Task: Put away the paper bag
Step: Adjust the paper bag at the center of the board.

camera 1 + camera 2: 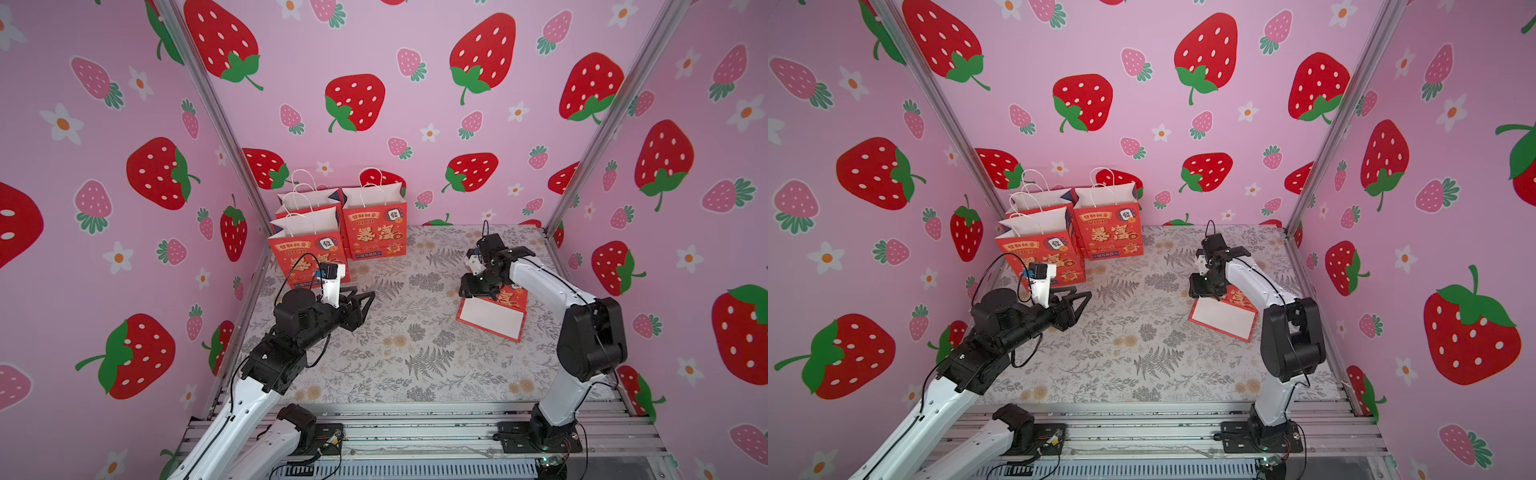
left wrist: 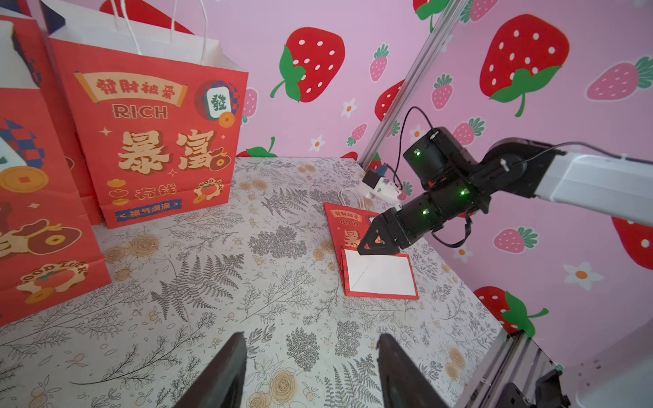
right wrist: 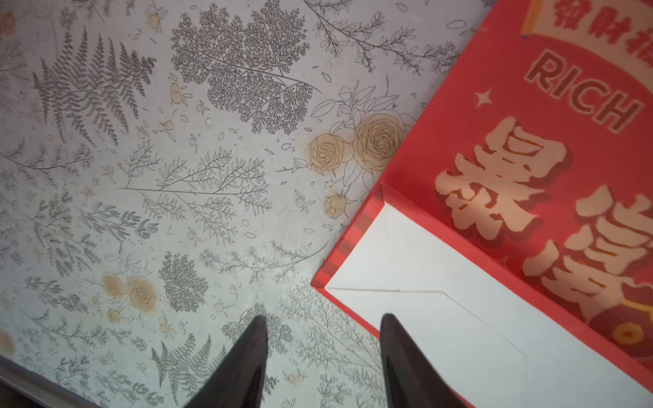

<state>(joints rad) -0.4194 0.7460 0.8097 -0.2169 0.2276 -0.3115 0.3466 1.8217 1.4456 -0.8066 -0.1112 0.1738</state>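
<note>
The flat paper bag (image 1: 492,318) is lying at 3 o'clock on the tabletop (image 1: 415,353); right fingers (image 3: 240,371) are hovering wide above it, left fingers (image 2: 219,378) wide, empty

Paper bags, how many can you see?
4. Three stand in the far left corner: the front bag, the back bag behind it, the side bag next to them. The flat bag lies near the right arm. More could hide behind the standing ones.

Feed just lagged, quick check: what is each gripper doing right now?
Left gripper: open, holding nothing.
Right gripper: open, holding nothing, at the corner of the flat paper bag.
</note>
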